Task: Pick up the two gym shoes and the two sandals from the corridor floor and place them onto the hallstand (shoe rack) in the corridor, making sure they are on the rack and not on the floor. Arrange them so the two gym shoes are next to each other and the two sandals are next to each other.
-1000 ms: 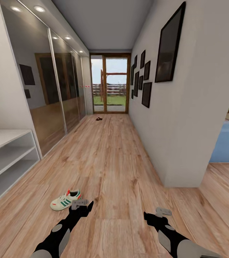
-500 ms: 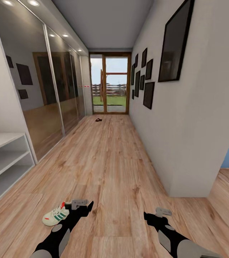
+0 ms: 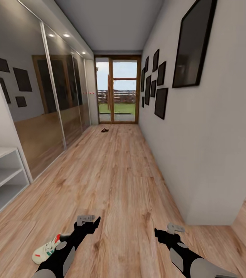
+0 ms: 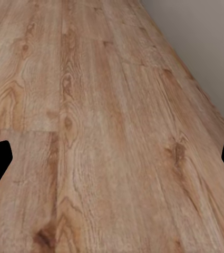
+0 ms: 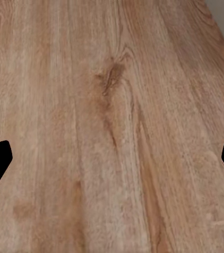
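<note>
Both arms reach forward low over the corridor floor (image 3: 115, 173). The left end effector (image 3: 87, 223) and the right end effector (image 3: 168, 231) are spread wide in the wrist views, with bare planks between the fingers and nothing held. One gym shoe (image 3: 48, 248) lies on the floor just beside the left forearm. A sandal (image 3: 105, 130) lies far down the corridor near the glass door (image 3: 117, 89). The hallstand (image 3: 1, 177) stands at the left with bare visible shelves, so I judge the task barely begun.
</note>
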You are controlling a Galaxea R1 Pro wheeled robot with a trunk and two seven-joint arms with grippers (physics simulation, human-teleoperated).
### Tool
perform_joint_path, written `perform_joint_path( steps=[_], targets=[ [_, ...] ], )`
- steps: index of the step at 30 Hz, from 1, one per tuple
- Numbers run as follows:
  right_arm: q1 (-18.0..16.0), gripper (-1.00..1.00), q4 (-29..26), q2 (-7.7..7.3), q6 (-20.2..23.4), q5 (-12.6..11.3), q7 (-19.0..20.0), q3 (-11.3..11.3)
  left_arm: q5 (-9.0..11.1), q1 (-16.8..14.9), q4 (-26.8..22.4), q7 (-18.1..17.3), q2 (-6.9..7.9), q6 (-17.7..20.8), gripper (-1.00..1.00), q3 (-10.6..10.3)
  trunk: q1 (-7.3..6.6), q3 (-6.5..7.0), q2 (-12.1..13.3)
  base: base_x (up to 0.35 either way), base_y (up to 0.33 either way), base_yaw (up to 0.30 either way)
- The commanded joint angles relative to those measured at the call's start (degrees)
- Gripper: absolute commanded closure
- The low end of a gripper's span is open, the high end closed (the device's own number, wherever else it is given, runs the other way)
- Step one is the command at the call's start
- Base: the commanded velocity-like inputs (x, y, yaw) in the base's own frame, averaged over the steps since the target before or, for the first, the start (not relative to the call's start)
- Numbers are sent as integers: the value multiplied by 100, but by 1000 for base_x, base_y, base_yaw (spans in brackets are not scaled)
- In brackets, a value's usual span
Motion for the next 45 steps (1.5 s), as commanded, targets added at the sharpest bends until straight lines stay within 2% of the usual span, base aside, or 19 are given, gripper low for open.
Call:
perform_joint_path(
  steps=[1,45],
  targets=[
    [-4,-100,5,2,-23,-52,4,-13,-58,-5,-1,-29,-6,-22,-100,49,2,-6,-2,347,-82,0],
    [-4,-100,5,2,-23,-52,4,-13,-58,-5,-1,-31,-6,-22,-100,48,2,-6,-2,347,-87,0]
  ],
)
